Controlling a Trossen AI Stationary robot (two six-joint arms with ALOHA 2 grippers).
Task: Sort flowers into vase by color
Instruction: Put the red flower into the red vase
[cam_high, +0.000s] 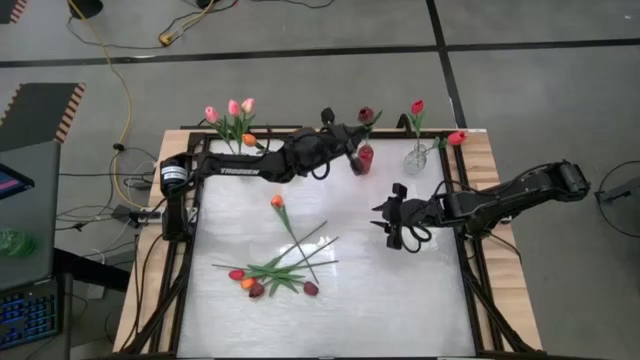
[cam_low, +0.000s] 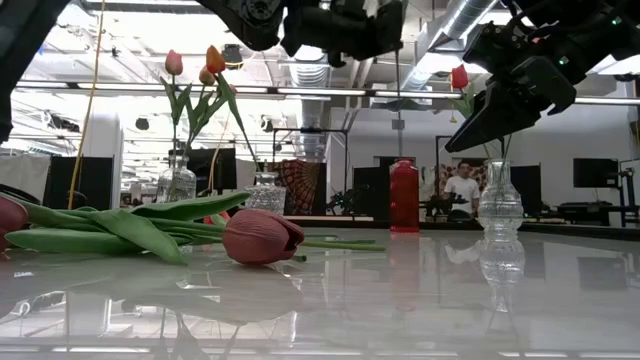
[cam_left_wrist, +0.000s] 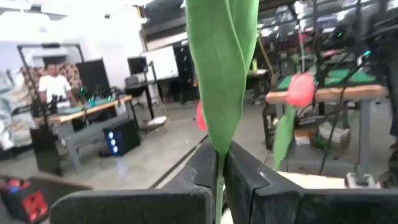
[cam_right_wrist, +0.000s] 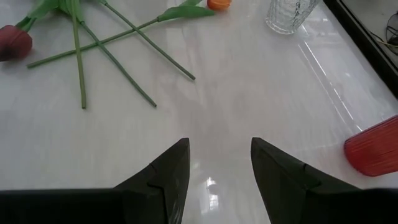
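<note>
**Maroon tulip going to the red vase**

The left tool is clenching a maroon tulip by its stem, holding it over the red vase at the bench's far edge. Next, I judge, the stem needs lowering straight into the narrow neck. The right tool is hanging released above open bench, near the loose tulips lying mid-bench, well apart from the clear vase

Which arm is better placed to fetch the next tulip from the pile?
Right: the right gripper hangs open beside the loose tulips, while the left gripper is shut on a stem.
</note>
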